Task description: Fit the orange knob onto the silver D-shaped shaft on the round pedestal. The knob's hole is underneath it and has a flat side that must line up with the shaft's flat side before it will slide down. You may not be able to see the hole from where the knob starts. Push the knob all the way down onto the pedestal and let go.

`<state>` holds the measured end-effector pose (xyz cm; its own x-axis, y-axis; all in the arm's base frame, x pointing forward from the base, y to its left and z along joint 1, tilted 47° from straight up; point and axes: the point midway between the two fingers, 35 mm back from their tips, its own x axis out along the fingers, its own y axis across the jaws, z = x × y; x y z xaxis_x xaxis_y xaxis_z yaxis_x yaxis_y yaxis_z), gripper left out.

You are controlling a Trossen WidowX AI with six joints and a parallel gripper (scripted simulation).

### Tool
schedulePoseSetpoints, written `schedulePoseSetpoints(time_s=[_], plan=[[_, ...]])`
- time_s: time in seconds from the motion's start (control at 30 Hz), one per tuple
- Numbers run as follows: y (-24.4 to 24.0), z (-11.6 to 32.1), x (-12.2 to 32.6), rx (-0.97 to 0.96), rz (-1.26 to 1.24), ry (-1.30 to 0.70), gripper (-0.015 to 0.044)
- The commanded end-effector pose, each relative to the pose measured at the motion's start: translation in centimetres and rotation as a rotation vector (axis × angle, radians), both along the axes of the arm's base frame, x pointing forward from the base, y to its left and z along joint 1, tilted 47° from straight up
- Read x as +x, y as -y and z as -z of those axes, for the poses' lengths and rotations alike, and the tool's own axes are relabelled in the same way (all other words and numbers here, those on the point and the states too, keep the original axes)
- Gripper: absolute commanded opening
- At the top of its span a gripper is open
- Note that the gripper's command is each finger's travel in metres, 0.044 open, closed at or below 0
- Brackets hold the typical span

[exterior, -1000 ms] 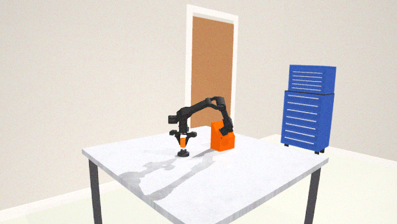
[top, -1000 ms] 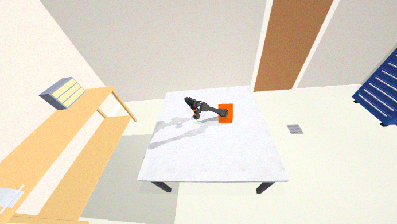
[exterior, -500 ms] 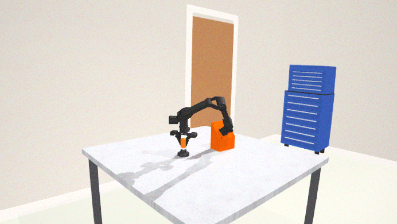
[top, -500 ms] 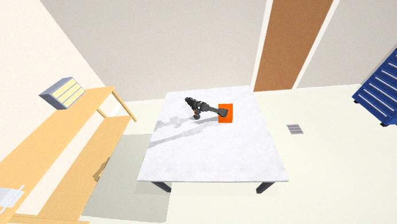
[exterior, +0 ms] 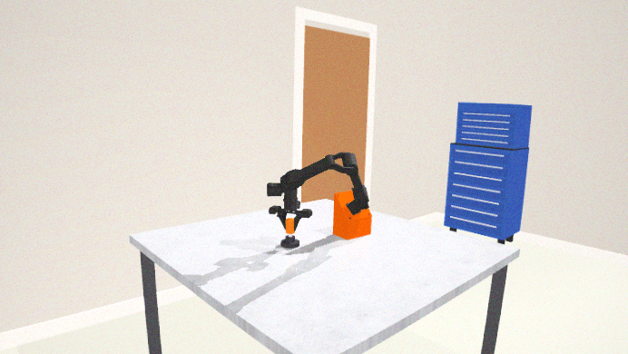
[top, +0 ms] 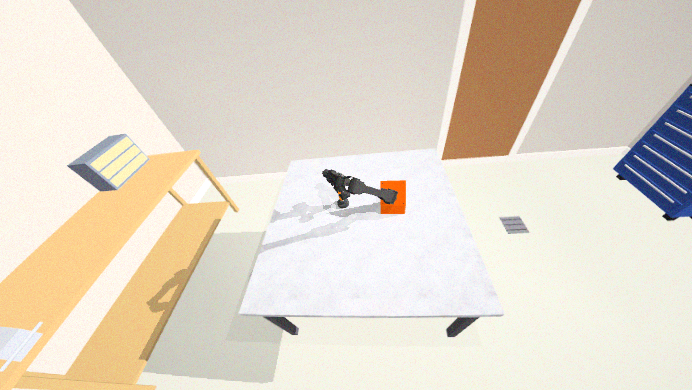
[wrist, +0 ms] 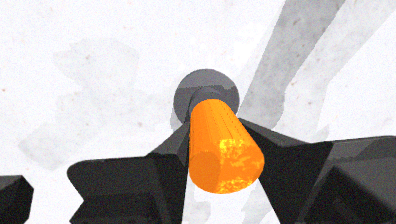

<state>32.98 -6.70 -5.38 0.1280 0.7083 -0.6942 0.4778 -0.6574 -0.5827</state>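
Note:
The orange knob (top: 341,196) (exterior: 289,226) (wrist: 222,150) is an upright cylinder. My gripper (exterior: 289,229) (wrist: 215,120) is shut on it from both sides, pointing down. The dark round pedestal (top: 343,204) (exterior: 289,244) (wrist: 206,77) stands on the table directly below the knob. In the exterior view a narrow light gap shows between the knob's bottom and the pedestal's raised centre. The wrist view shows the knob covering the front of that centre. The silver shaft cannot be made out clearly, and the knob's hole and both flat sides are hidden. I cannot tell whether the shaft's tip is in the hole.
An orange block-shaped base (top: 400,205) (exterior: 358,227) carries the arm and stands on the pale table (top: 380,270) (exterior: 386,281), to the right of the pedestal in the top and exterior views. Shadows of the arm fall across the table. A blue drawer cabinet (exterior: 481,181) stands beyond the table.

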Motion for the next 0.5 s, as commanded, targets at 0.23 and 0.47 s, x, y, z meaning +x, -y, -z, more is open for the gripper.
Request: schedulePoseSetpoints(time_s=[0.23,0.47], plan=[[0.31,-0.3,0.23,0.001,0.003,0.001,0.0],[0.45,-0.47,0.33,0.023,0.119,-0.118,0.0]])
